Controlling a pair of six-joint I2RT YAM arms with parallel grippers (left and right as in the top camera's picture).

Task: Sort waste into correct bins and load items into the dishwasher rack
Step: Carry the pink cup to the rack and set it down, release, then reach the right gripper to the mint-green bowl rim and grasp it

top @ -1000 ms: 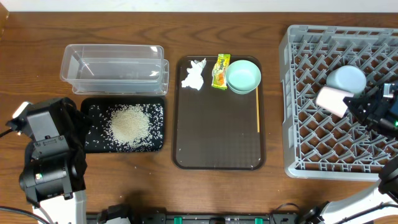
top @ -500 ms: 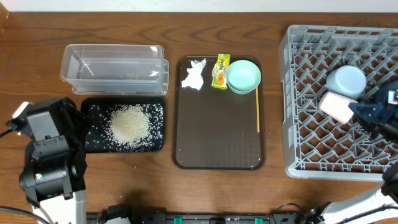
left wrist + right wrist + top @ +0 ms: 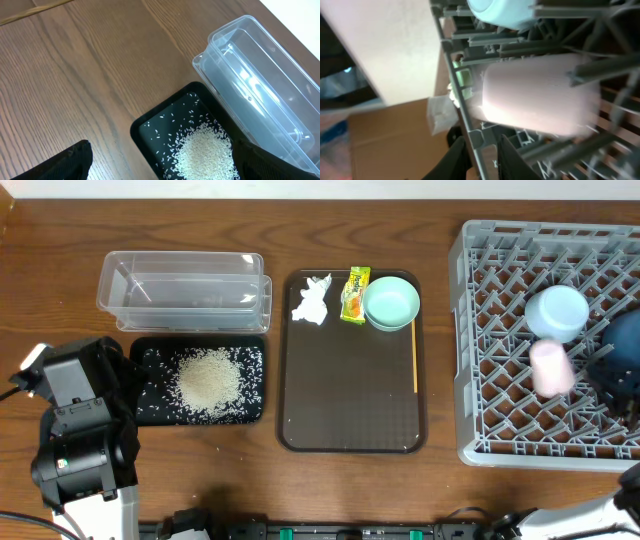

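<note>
**A:** Starting with the overhead view, how much is sorted?

**B:** The rice [image 3: 208, 380] lies heaped in the black tray [image 3: 140, 412], at 9 o'clock of the brown serving tray [image 3: 350, 400]. I'd call that part done. The clear tub [image 3: 185, 290], at 12 o'clock of the black tray, holds nothing. The tissue [image 3: 311, 300], the snack wrapper [image 3: 355, 293] and the mint-white bowl [image 3: 391, 302] sit in a row along the serving tray's 12 o'clock edge. So two pieces of waste, one bowl and a wooden chopstick are left.

**A:** And the rack?

**B:** The dishwasher rack [image 3: 540, 450], at 3 o'clock on the table, carries the light-blue bowl [image 3: 557, 313]. The pink cup [image 3: 551, 367] lies on its side just beside that bowl at 6 o'clock, and it is blurred. A dark-blue round shape [image 3: 625, 340] at the rack's 3 o'clock edge may be the large bowl, but I cannot tell.

**A:** Left wrist view?

**B:** The left gripper [image 3: 162, 152] hovers at 9 o'clock of the rice with its fingers spread wide and nothing between them. The tub runs off toward 2 o'clock.

**A:** Right wrist view?

**B:** The right gripper [image 3: 481, 160] has its fingers [image 3: 512, 162] parted a little and clamped on nothing. A grey rack bar runs through the gap. The cup lies at 12 to 1 o'clock of the fingertips, near but apart from them, lodged among the pegs. The light-blue bowl is at its 12 o'clock.
</note>
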